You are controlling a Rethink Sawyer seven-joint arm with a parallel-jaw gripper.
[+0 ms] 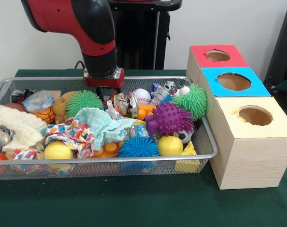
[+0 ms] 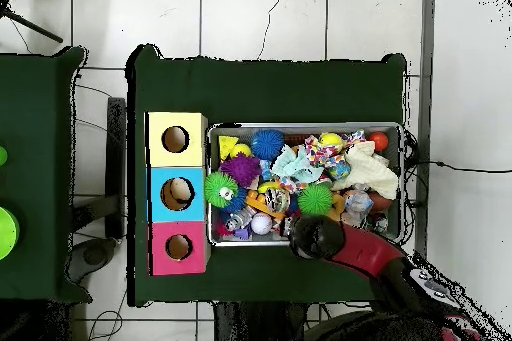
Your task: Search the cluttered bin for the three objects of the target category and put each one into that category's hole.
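Note:
The silver wire-mesh bin [image 1: 213, 142] lies across the table, full of toys; it also shows in the overhead view [image 2: 300, 127]. The red-surround hole [image 1: 218, 55] tops the farthest wood box, and in the overhead view [image 2: 179, 247] it is nearest the robot. My gripper [image 1: 104, 93] reaches down into the back of the bin, between a green spiky ball [image 1: 83, 100] and a crushed can [image 1: 126, 104], with a baseball [image 1: 142, 96] just beyond the can. The gripper is mostly hidden behind these things. In the overhead view the arm's wrist [image 2: 315, 237] covers it.
The blue-surround hole [image 1: 233, 81] and the yellow-surround hole [image 1: 255, 115] sit beside the red one. The bin also holds a purple spiky ball [image 1: 169, 118], a blue spiky ball [image 1: 138, 147], yellow balls [image 1: 57, 150], a teal cloth [image 1: 103, 124] and a white cloth [image 1: 15, 124].

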